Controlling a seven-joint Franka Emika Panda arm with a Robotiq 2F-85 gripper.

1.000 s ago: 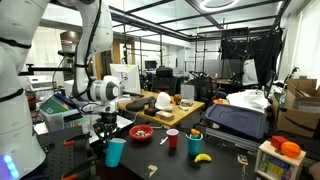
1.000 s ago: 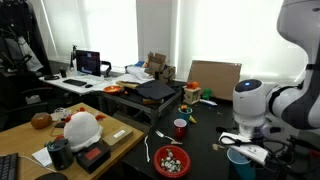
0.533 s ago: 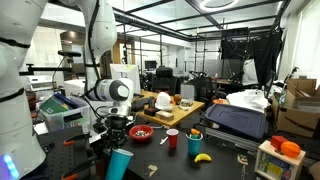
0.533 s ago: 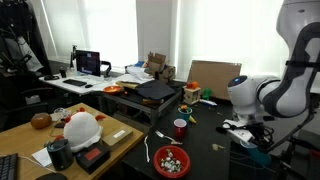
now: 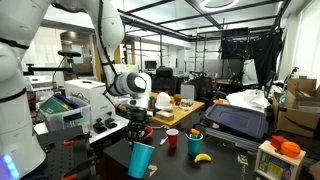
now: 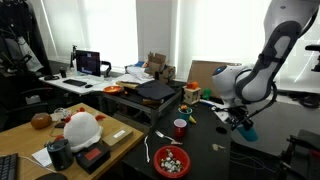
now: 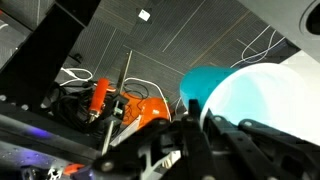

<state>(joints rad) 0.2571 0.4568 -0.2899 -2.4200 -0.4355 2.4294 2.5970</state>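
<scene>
My gripper (image 5: 139,136) is shut on the rim of a teal cup (image 5: 142,159), which hangs below it over the floor beyond the dark table's edge. In an exterior view the gripper (image 6: 238,119) holds the cup (image 6: 247,131) tilted just past the table's edge. The wrist view shows the teal cup (image 7: 207,82) filling the right half, its pale inside facing the camera, with the black fingers of the gripper (image 7: 196,118) clamped on its rim. A red cup (image 5: 172,138) stands to the right of the held cup.
On the table lie a red bowl (image 5: 141,132) with small items, a banana (image 5: 202,157) and a blue cup (image 5: 195,139). A dark blue-grey tub (image 5: 238,120) sits at the right. A white helmet-like thing (image 6: 82,127) rests on the wooden desk (image 6: 28,140).
The arm has swung sideways with the teal cup in the gripper, and the cup has tilted. The jaws stayed shut on it.
</scene>
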